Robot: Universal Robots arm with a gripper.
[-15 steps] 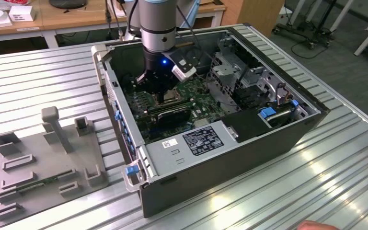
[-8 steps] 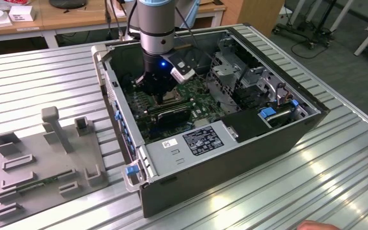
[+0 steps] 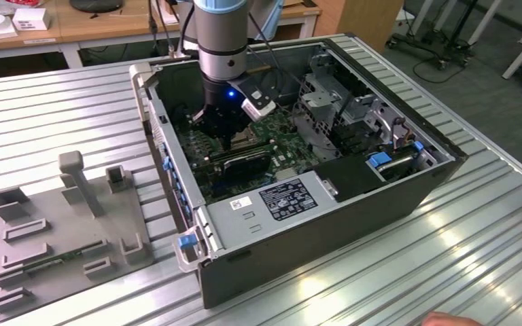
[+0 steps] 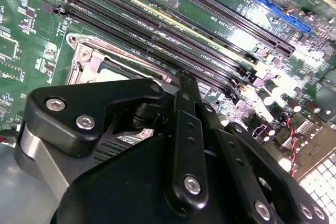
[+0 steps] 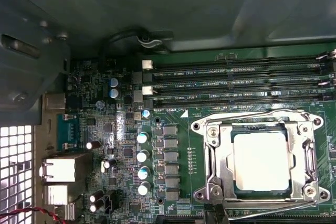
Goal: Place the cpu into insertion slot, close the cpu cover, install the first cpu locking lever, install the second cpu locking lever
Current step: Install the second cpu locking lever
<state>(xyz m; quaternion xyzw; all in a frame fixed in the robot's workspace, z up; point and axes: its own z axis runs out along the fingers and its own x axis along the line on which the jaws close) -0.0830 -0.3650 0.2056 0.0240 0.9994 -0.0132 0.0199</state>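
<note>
The gripper (image 4: 186, 85), fingers together on nothing, is hovering beside the cover (image 5: 262, 203), closed over the cpu (image 5: 261, 161); lever pressure should be steady.

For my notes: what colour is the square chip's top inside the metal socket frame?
Pale tan-silver; the square flat cpu shows best in the first wrist view.

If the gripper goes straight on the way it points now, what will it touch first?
Probably the cpu cover, closed over the cpu in the insertion slot. The gripper points down at the board there; depth is unclear.
</note>
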